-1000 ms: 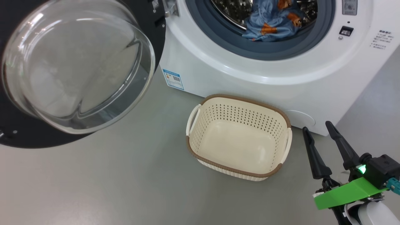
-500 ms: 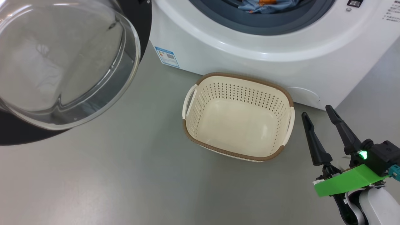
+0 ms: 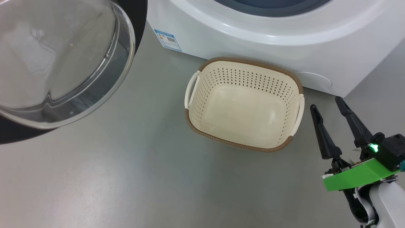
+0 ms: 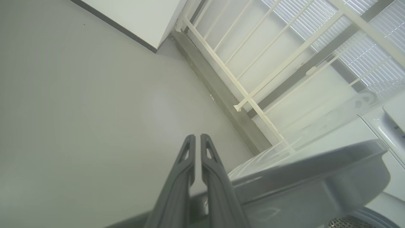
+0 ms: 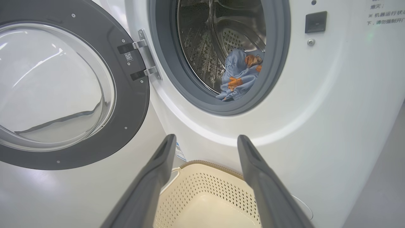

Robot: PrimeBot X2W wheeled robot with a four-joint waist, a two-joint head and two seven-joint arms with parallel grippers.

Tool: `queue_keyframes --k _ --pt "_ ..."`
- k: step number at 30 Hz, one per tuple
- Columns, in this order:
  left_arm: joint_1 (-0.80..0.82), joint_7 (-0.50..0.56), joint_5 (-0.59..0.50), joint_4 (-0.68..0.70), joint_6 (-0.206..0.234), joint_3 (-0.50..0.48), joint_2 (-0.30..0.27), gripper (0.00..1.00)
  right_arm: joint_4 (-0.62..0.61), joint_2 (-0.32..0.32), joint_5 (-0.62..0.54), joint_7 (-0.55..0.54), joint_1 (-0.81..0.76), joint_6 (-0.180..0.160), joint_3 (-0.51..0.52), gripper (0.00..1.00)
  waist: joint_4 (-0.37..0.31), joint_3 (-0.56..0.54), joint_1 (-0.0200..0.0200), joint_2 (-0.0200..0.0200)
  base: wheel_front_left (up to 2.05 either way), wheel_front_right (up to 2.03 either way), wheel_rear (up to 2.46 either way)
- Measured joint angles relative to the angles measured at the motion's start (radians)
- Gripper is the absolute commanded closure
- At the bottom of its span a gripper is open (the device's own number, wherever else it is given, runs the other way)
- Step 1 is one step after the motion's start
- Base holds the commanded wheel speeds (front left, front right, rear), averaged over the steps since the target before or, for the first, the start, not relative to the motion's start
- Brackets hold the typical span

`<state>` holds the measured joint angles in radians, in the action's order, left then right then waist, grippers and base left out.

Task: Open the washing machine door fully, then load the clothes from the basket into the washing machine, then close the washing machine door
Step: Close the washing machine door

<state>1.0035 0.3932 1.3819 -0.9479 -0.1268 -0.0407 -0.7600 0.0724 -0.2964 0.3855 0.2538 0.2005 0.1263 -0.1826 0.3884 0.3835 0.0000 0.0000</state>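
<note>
I am seeing the washing machine door [image 3: 63, 63] hanging wide at the upper left, the basket [image 3: 235, 145] showing its bare bottom mid-frame by the washing machine [image 3: 253, 41], the clothes [image 5: 235, 79] lying inside that, my right gripper [image 3: 325, 102] sitting wide at the lower right, and my left gripper [image 4: 197, 135] sitting narrow.

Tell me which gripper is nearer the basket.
Right. The right gripper hovers open just beside the basket's right handle; the left gripper is shut, over by the open door.
</note>
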Motion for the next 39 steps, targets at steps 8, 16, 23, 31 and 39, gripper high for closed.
queue_keyframes --k 8,16,23,31,39 --pt "0.046 0.094 0.002 -0.037 0.0 0.028 -0.019 1.0 -0.001 -0.015 0.0 0.0 0.022 0.0 -0.003 0.0 -0.001 0.012 0.0 0.0 0.0 0.0 0.0" --pt "0.058 0.217 0.024 -0.049 0.0 0.06 -0.023 1.0 -0.001 -0.014 0.0 0.0 0.019 0.0 0.0 0.0 0.006 -0.004 0.0 0.0001 0.0 0.0 0.0" --pt "0.057 0.293 0.036 -0.037 0.0 0.077 -0.01 1.0 -0.001 -0.009 -0.003 0.0 0.019 0.0 -0.001 0.0 0.016 -0.022 0.0001 0.0 0.0 0.0 0.0" --pt "0.034 0.369 0.063 -0.013 0.0 0.101 -0.007 1.0 0.0 -0.002 -0.004 0.0 0.015 0.0 0.0 0.0 0.02 -0.051 0.0 0.0 0.0 0.0 0.0" --pt "0.013 0.464 0.086 0.013 0.0 0.114 -0.007 1.0 0.0 0.007 -0.004 0.0 -0.006 0.0 0.005 0.0 0.025 -0.072 0.0 0.0 0.0 0.0 0.0"
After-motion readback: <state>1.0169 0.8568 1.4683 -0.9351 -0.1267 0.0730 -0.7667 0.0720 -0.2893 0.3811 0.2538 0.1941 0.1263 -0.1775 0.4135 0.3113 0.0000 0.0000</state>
